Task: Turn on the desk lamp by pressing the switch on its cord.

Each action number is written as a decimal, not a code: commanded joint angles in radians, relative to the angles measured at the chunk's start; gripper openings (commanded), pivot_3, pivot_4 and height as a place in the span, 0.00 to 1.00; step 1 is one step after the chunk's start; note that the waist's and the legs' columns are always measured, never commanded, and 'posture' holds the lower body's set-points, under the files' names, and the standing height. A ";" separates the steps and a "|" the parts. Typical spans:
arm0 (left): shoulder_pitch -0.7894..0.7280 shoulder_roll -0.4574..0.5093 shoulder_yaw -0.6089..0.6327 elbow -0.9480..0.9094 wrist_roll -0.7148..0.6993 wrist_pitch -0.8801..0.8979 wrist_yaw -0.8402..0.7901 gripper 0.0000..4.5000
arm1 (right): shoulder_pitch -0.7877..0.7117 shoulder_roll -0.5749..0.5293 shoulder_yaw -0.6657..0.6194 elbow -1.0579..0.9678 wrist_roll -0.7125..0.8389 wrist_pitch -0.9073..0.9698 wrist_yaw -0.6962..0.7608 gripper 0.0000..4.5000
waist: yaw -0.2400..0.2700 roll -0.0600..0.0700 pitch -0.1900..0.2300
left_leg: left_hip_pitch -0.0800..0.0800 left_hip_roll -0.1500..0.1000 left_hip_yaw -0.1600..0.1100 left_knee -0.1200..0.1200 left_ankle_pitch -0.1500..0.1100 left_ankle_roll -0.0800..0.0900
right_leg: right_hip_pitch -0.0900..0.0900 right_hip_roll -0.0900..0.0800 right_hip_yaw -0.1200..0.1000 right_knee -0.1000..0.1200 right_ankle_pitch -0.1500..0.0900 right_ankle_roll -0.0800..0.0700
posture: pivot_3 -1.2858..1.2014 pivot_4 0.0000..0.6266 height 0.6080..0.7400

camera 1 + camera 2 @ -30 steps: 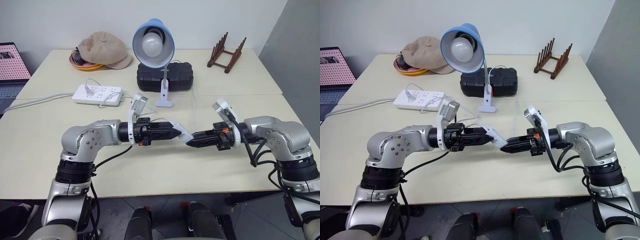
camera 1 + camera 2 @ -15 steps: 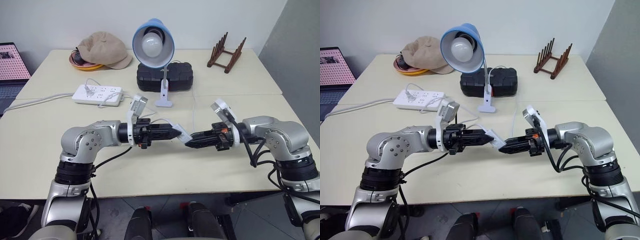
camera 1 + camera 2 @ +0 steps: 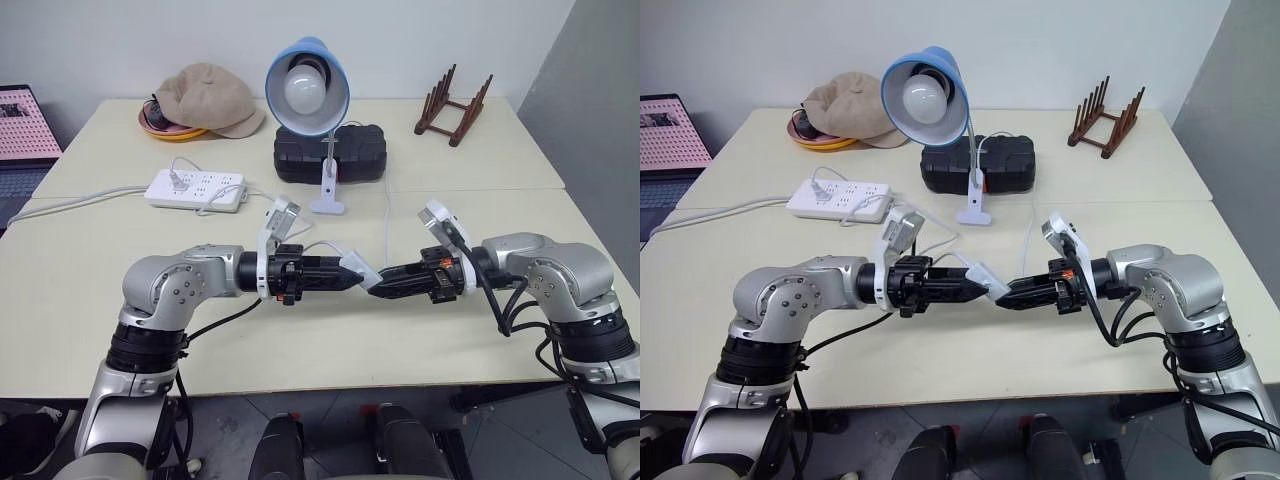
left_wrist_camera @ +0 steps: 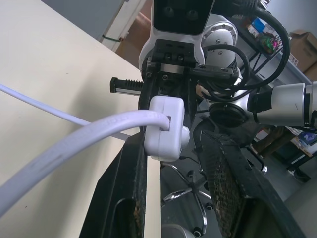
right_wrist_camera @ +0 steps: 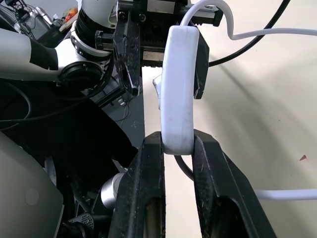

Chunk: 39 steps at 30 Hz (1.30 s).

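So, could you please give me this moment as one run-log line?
phase: pressing switch | left end effector: part open around switch | right end effector: shut on switch | lamp: unlit

The laptop (image 3: 22,135) is cut off by the frame edge (screen partly shown); the cap (image 3: 208,98) hides most of the dish (image 3: 160,125).

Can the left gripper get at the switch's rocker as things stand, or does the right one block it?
Probably yes. The switch hangs above the table, its end pinched by the right gripper. The left gripper already straddles its other end, fingers on either side, so nothing looks to be in the way.
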 commanded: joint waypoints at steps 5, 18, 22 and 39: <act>-0.014 -0.012 0.015 -0.016 -0.013 -0.017 -0.011 0.35 | -0.018 -0.015 -0.008 -0.022 0.031 -0.009 0.009 0.09 | 0.000 0.000 0.000 | 0.000 0.000 0.000 0.000 0.000 0.000 | 0.000 0.000 0.000 0.000 0.000 0.000 | 0.52 0.24 1.00; -0.018 -0.015 0.050 -0.007 -0.059 0.010 0.001 0.13 | 0.012 -0.049 0.009 -0.012 0.016 -0.039 0.029 0.09 | 0.000 0.000 0.000 | 0.000 0.000 0.000 0.000 0.000 0.000 | 0.000 0.000 0.000 0.000 0.000 0.000 | 0.52 0.24 1.00; -0.018 -0.016 0.058 -0.009 -0.078 0.029 0.002 0.13 | 0.022 -0.062 0.022 -0.007 0.002 -0.061 0.035 0.09 | 0.000 0.000 0.000 | 0.000 0.000 0.000 0.000 0.000 0.000 | 0.000 0.000 0.000 0.000 0.000 0.000 | 0.52 0.24 1.00; -0.027 -0.053 0.151 -0.004 -0.283 0.244 0.096 0.13 | 0.040 -0.094 0.064 0.009 -0.027 -0.144 0.044 0.09 | 0.000 0.000 0.000 | 0.000 0.000 0.000 0.000 0.000 0.000 | 0.000 0.000 0.000 -0.001 0.000 0.000 | 0.52 0.24 1.00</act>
